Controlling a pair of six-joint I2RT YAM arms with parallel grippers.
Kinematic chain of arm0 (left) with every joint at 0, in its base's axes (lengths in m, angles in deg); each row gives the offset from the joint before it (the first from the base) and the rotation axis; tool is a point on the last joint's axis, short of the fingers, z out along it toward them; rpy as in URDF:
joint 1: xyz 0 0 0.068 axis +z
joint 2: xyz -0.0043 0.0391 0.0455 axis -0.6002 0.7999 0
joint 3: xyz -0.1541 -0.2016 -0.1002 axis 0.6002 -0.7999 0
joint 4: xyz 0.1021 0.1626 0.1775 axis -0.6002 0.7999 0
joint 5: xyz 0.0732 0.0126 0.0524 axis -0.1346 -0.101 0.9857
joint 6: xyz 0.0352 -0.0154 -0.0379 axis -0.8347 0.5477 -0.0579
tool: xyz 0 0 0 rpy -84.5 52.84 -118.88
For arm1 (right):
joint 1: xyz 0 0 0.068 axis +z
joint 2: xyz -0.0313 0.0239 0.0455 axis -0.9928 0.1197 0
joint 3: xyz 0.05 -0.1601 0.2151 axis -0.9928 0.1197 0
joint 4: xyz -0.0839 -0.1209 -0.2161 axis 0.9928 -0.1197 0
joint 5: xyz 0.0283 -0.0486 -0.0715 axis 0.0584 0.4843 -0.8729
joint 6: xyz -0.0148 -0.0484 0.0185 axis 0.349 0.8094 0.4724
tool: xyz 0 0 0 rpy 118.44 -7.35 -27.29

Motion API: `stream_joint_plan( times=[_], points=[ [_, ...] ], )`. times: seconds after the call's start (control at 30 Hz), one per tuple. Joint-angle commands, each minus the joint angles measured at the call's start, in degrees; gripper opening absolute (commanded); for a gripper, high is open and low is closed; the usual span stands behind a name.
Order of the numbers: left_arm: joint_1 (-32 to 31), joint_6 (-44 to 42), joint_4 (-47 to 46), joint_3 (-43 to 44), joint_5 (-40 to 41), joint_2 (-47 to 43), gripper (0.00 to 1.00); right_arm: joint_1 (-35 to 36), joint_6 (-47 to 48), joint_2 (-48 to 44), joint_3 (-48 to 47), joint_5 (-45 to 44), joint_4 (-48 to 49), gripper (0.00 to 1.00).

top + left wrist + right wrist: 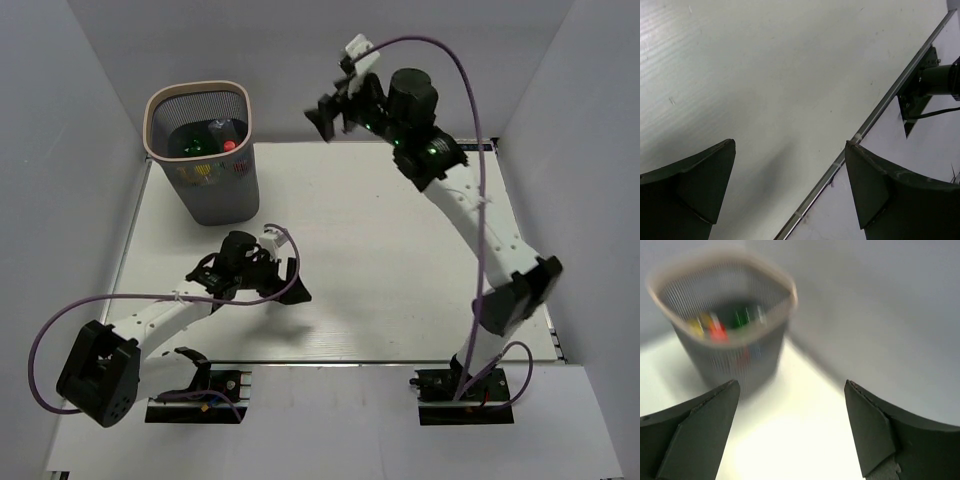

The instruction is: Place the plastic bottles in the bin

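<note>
The dark mesh bin (205, 190) with a beige rim stands at the table's back left. Plastic bottles (208, 140) lie inside it, green and red parts showing. The bin also shows blurred in the right wrist view (725, 355), with coloured bottles (720, 325) inside. My right gripper (328, 112) is open and empty, raised to the right of the bin. My left gripper (290, 280) is open and empty, low over the table near its front edge. No bottle lies on the table.
The white table (380, 260) has a metal front edge (860, 132). Grey walls close in the left, back and right sides. The arm base mounts (195, 405) sit at the near edge.
</note>
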Motion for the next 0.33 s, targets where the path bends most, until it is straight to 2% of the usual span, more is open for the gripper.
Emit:
stream_joint_plan(
  times=[0.0,0.03,0.1,0.13,0.2,0.3],
  points=[
    [-0.2,-0.1,-3.1,3.1,-1.8,-0.5,1.0,-0.8,1.1,-2.3,16.6,-11.5,-30.7,0.9],
    [-0.8,-0.1,-3.1,3.8,-1.2,-0.5,1.0,-1.2,0.2,-9.4,24.7,-14.9,-29.7,0.9],
    [-0.8,-0.1,-3.1,4.3,-0.4,-1.0,1.0,-2.3,-0.1,-15.2,33.6,-17.8,-24.4,0.9],
    [-0.8,-0.1,-3.1,4.9,0.1,-1.0,1.0,-2.2,0.2,-23.7,44.6,-18.9,-20.0,0.9],
    [-1.3,0.5,-3.7,4.9,0.6,-1.6,1.0,-2.1,-2.0,-27.7,49.2,-21.3,-16.9,0.9],
    [-1.3,1.6,-4.7,5.4,1.1,-1.6,1.0,-2.4,-3.7,-33.2,53.8,-22.4,-17.3,0.9]
  ],
)
